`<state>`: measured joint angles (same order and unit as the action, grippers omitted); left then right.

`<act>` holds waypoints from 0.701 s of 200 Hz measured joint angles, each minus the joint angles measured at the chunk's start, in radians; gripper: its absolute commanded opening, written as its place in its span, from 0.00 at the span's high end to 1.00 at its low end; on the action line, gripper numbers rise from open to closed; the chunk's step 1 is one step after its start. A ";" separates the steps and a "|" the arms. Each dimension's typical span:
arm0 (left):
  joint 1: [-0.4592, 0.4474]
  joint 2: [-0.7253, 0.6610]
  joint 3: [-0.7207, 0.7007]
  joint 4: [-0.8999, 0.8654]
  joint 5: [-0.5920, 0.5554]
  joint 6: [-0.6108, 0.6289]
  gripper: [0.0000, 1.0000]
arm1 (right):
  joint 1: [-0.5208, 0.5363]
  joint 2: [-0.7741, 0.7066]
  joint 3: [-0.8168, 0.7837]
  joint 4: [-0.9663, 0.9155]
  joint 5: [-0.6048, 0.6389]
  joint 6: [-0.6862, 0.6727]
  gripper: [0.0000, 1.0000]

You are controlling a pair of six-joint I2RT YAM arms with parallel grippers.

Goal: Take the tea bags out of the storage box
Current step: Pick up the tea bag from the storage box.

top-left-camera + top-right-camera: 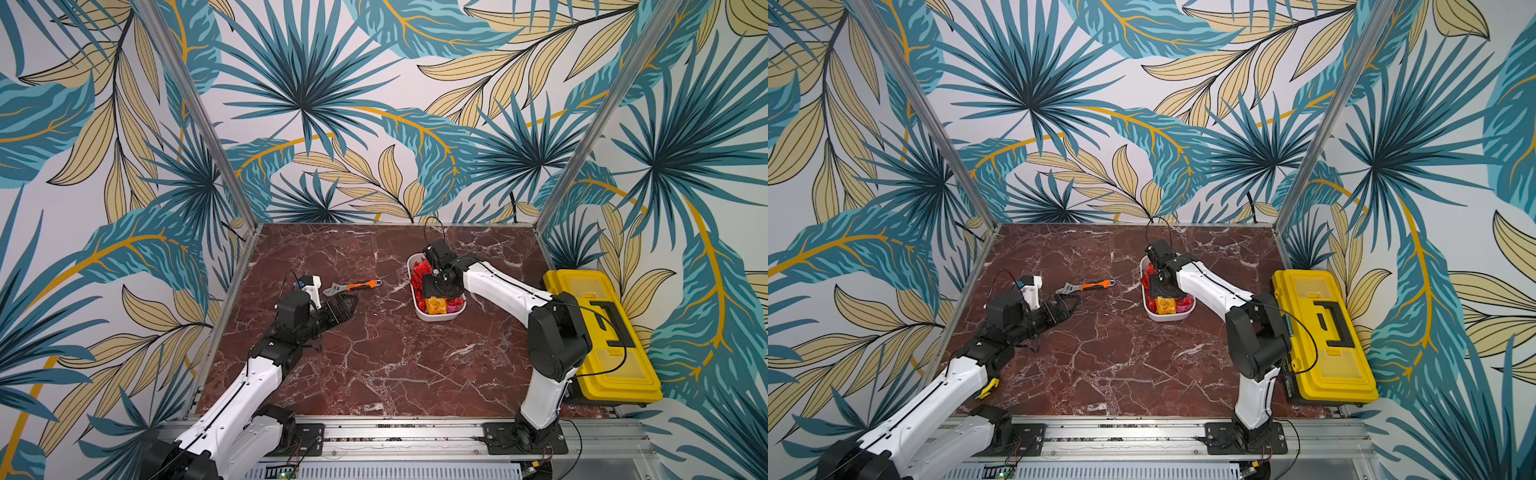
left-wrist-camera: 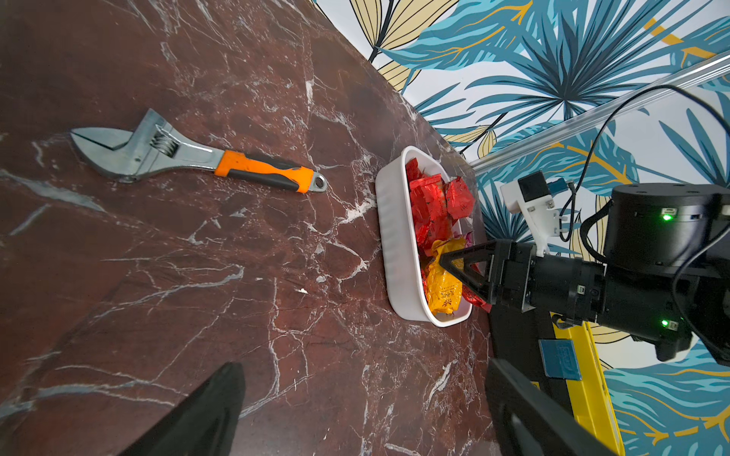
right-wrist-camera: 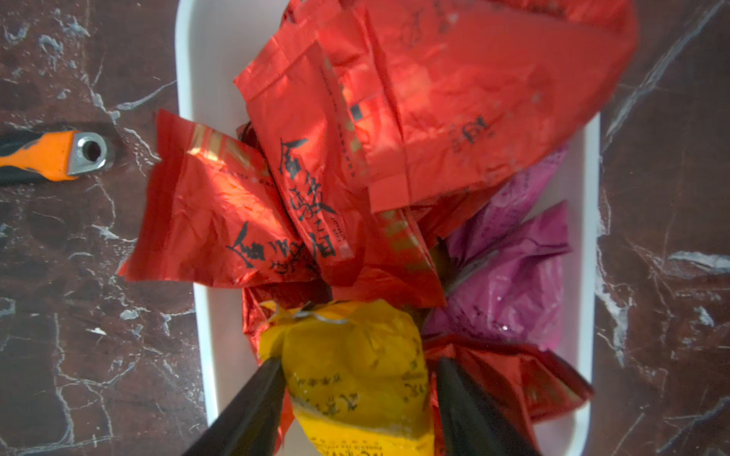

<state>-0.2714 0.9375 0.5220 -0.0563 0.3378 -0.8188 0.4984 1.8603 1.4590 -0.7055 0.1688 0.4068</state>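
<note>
The white storage box (image 1: 440, 318) (image 1: 1167, 316) stands right of the table's middle, heaped with crinkled foil tea bags (image 3: 316, 189), mostly red, some magenta. My right gripper (image 3: 359, 363) reaches down into the near end of the box. Its two fingers press both sides of a yellow tea bag (image 3: 355, 355) (image 1: 436, 306), which still lies among the others. In the left wrist view the same fingers (image 2: 466, 268) sit against that yellow tea bag (image 2: 442, 292). My left gripper (image 1: 345, 307) (image 2: 365, 369) hovers wide open over bare table, left of the box, holding nothing.
An orange-handled adjustable wrench (image 1: 353, 286) (image 2: 189, 158) lies on the red marble table between my left gripper and the box. A large yellow toolbox (image 1: 602, 332) with a black handle sits at the right edge, behind my right arm. Metal posts stand at the back corners.
</note>
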 measured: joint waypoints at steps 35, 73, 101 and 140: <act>0.000 0.000 0.000 0.000 0.000 0.000 0.00 | 0.000 0.000 0.000 -0.002 -0.001 0.000 0.57; 0.000 0.000 0.000 0.000 0.000 0.000 0.00 | 0.000 -0.001 0.000 -0.004 -0.006 -0.001 0.76; 0.000 0.000 0.000 0.000 0.001 0.000 0.00 | 0.000 -0.017 0.000 -0.005 -0.013 0.005 0.80; -0.003 0.005 0.000 0.022 0.033 0.006 0.00 | 0.000 -0.095 0.001 -0.010 -0.035 0.016 0.81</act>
<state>-0.2745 0.9421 0.5224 -0.0345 0.3710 -0.8127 0.4984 1.7653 1.4597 -0.7158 0.1337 0.4232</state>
